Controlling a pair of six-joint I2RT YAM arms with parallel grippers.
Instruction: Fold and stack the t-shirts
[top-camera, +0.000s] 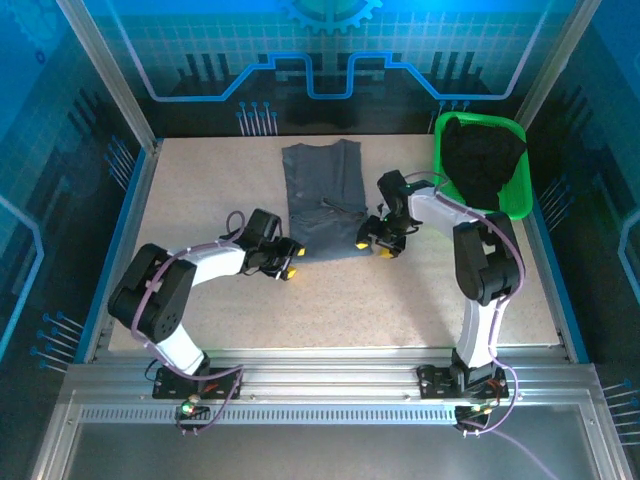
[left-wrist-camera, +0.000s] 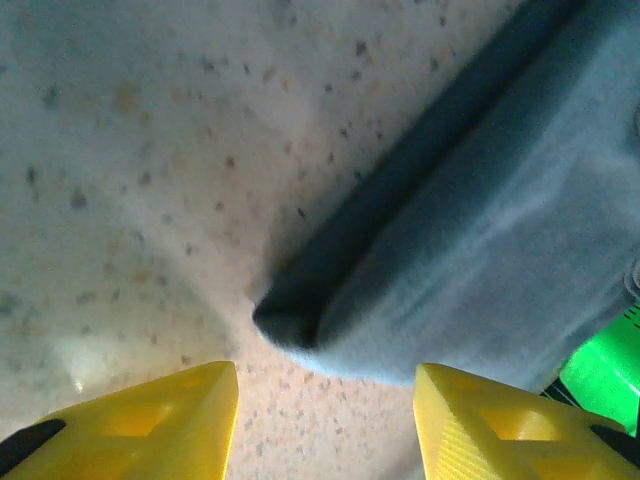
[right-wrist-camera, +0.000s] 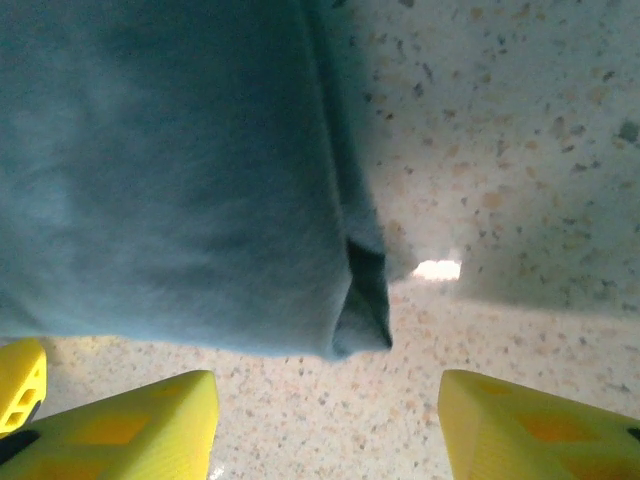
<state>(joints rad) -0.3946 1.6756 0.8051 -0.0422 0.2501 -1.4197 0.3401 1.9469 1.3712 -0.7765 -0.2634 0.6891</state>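
yellow fingertips (left-wrist-camera: 170, 420) of the left gripper (left-wrist-camera: 322, 390) stand parted and empty over the speckled table (left-wrist-camera: 150, 150), with the near left corner of the slate-grey t-shirt (left-wrist-camera: 480, 250) lying just ahead between them, not gripped. the right gripper (right-wrist-camera: 328, 400) mirrors it at the near right corner of the same shirt, jaws likewise apart with nothing in them. seen from above, the slate-grey t-shirt lies at mid-table as a narrow folded strip, its long axis running from the arms' side toward the far side, its near short edge spanning the gap between the two grippers. the cloth lies to the right of the left gripper and to the left of the right one, each arm about equally close to its own corner. the next fold, by the look of it, calls for both corners to be taken together and carried along that axis toward the far end. the black t-shirt (top-camera: 483, 158) sits bundled in the green basket (top-camera: 441, 150) at the far right, nearer the right arm.
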